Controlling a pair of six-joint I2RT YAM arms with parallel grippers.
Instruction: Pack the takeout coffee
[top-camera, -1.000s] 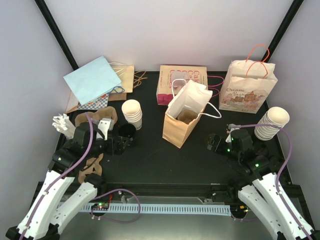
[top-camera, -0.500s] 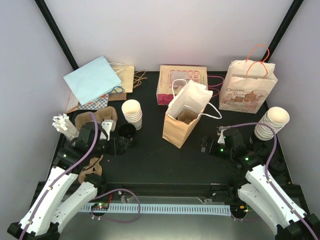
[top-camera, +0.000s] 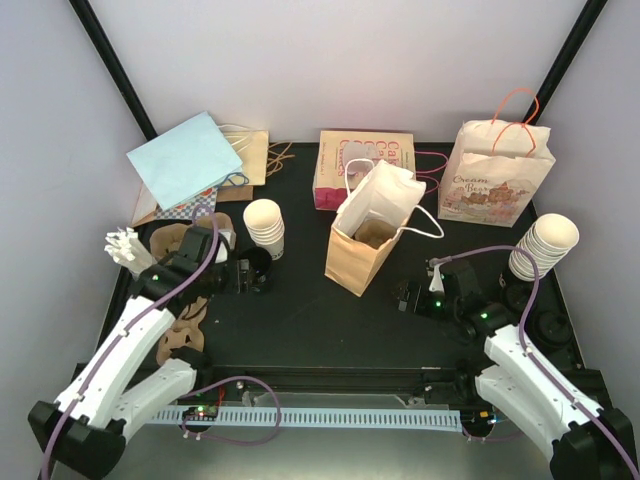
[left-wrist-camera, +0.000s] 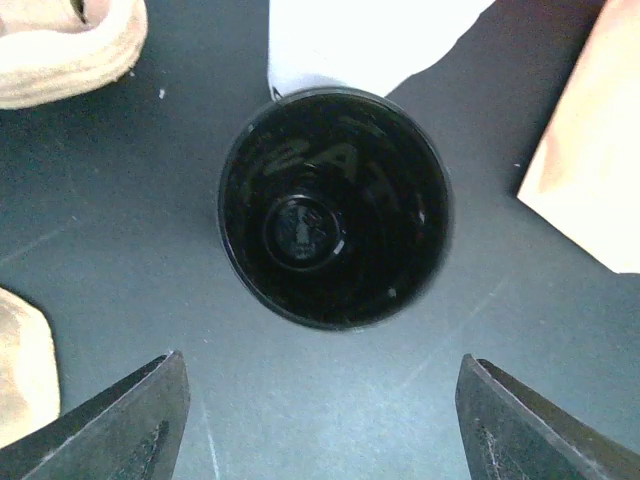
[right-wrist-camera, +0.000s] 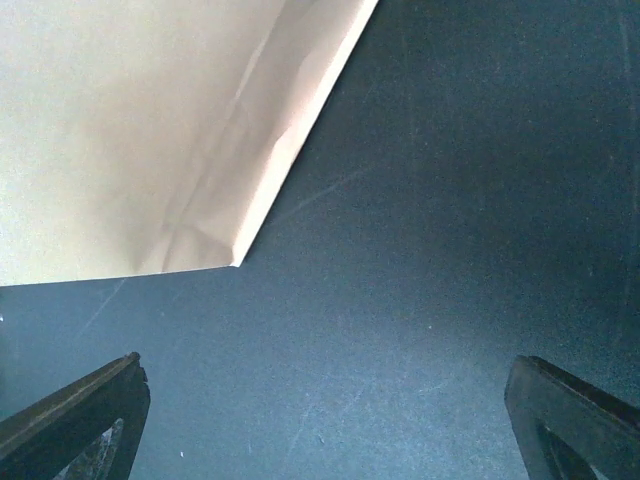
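A single black takeout cup shows on its own. The cup, hollow side up, stands on the black table in front of a stack of cream cups. My left gripper hovers just short of the black cup, open, with nothing between its jaws. My right gripper is open over bare table beside the bottom corner of the open kraft bag.
A second cup stack stands at the right. Brown pulp carriers lie at the left, near white cutlery. At the back are a blue bag, a pink box and a printed bag.
My left gripper has moved lower, close to the black cup. My right gripper has slid left toward the base of the kraft bag.
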